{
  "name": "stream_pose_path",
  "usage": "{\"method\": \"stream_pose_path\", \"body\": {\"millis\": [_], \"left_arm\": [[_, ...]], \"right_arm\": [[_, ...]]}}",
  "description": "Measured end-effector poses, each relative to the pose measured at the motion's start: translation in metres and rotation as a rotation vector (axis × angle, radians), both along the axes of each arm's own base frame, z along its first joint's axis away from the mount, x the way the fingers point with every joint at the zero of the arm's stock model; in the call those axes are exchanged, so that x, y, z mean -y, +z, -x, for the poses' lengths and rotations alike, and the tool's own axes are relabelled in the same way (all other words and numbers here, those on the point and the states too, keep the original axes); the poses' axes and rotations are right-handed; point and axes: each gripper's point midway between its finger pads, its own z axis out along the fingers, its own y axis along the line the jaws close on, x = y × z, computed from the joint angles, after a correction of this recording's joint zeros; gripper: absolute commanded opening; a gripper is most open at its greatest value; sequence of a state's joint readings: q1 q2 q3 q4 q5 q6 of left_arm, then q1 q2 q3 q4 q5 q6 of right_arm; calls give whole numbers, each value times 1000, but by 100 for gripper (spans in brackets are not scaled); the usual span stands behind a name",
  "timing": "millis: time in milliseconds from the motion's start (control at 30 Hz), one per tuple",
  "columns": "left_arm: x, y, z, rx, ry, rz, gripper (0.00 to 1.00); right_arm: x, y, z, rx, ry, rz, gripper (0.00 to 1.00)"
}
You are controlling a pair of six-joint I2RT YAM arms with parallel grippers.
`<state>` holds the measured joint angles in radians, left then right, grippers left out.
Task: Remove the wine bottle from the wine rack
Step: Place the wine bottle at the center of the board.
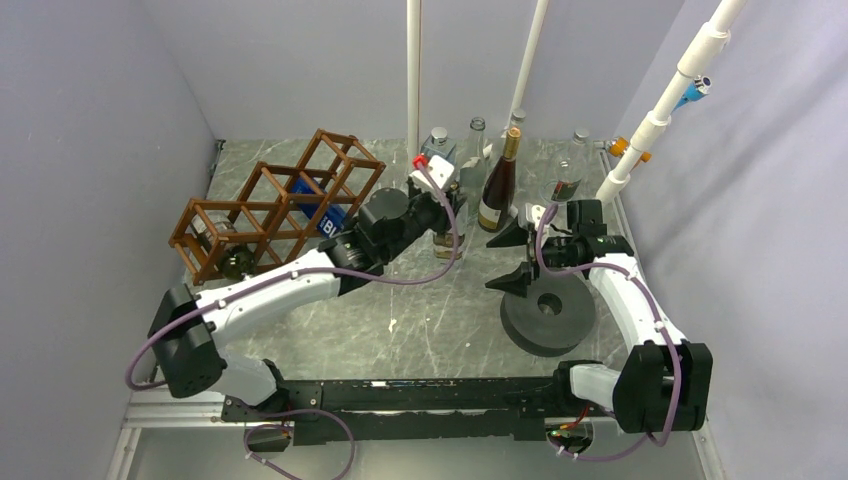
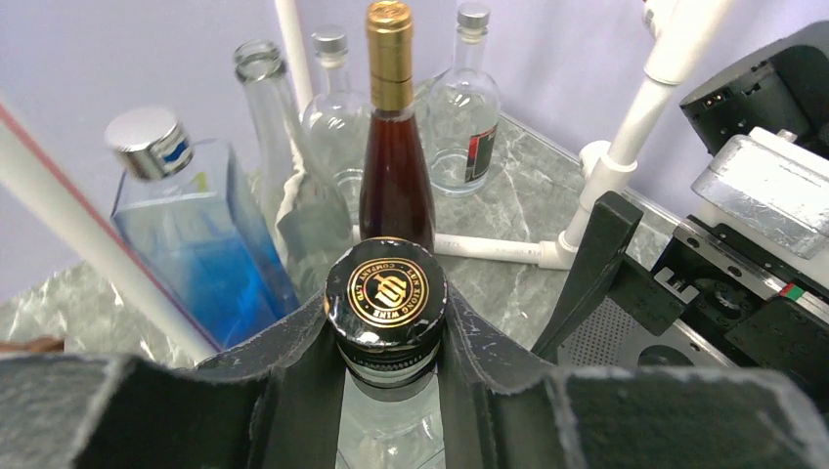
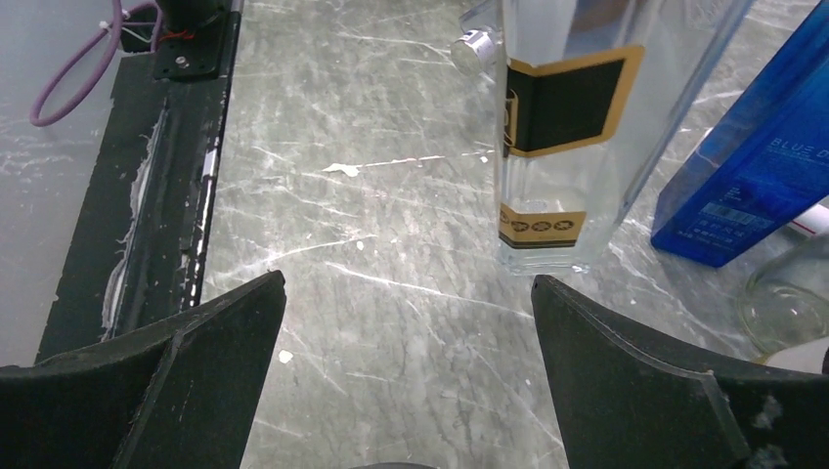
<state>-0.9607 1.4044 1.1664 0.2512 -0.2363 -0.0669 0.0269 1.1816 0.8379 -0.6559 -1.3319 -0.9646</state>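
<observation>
Wine bottle [image 2: 385, 293] pinched at the neck by the left fingers [image 2: 283, 371], clear of the wine rack [image 1: 280, 200].
From here the left fingers are pressed in on either side of the neck, just under the black cap with its gold emblem. The clear, black-labelled bottle hangs upright to the right of the rack, over the table [image 1: 400, 320]; I cannot tell whether its base touches the marble. Close behind it stand a dark red bottle [image 2: 395, 186] and a blue square bottle [image 2: 210, 254] among other clear ones. The right fingers [image 3: 196, 381] are spread wide and hold nothing, low over the table beside a black disc [image 1: 548, 318], facing the held bottle.
</observation>
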Motion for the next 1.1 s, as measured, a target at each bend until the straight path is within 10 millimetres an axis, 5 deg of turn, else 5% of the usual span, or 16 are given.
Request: {"method": "stream_pose_path", "body": {"millis": [467, 1100], "left_arm": [[43, -16, -41, 70, -88, -133, 0], [60, -65, -91, -10, -70, -142, 0]], "right_arm": [[5, 0, -1, 3, -19, 11, 100], [14, -1, -6, 6, -53, 21, 100]]}}
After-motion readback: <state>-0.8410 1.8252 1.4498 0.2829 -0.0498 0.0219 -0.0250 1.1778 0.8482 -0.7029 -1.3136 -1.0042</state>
